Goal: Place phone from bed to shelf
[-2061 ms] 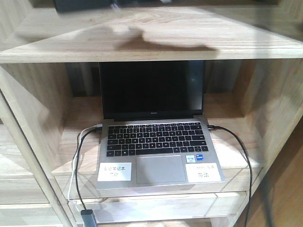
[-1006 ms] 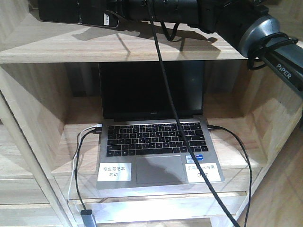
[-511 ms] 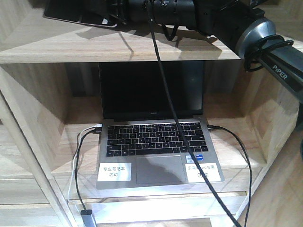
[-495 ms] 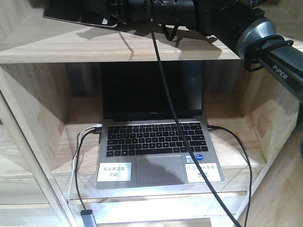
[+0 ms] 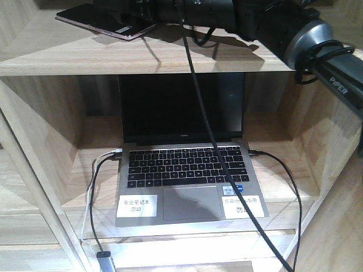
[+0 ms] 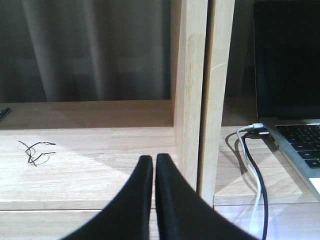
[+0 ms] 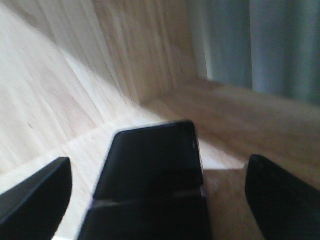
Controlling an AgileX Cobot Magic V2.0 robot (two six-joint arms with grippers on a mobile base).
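The left end effector (image 6: 152, 172) is clenched on nothing, its black fingers pressed together low over a shelf (image 6: 90, 165) plank; to its right, past an upright board, sits the laptop (image 6: 295, 100). The right end effector (image 7: 157, 185) is released, fingers spread wide. Between them, just ahead, the phone (image 7: 150, 175) lies on the upper board, its far end pointing toward the back corner.

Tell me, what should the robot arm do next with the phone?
Probably pull the right tool straight back. Its jaws are spread wide and the phone seems to lie on the shelf top board, so it looks released.
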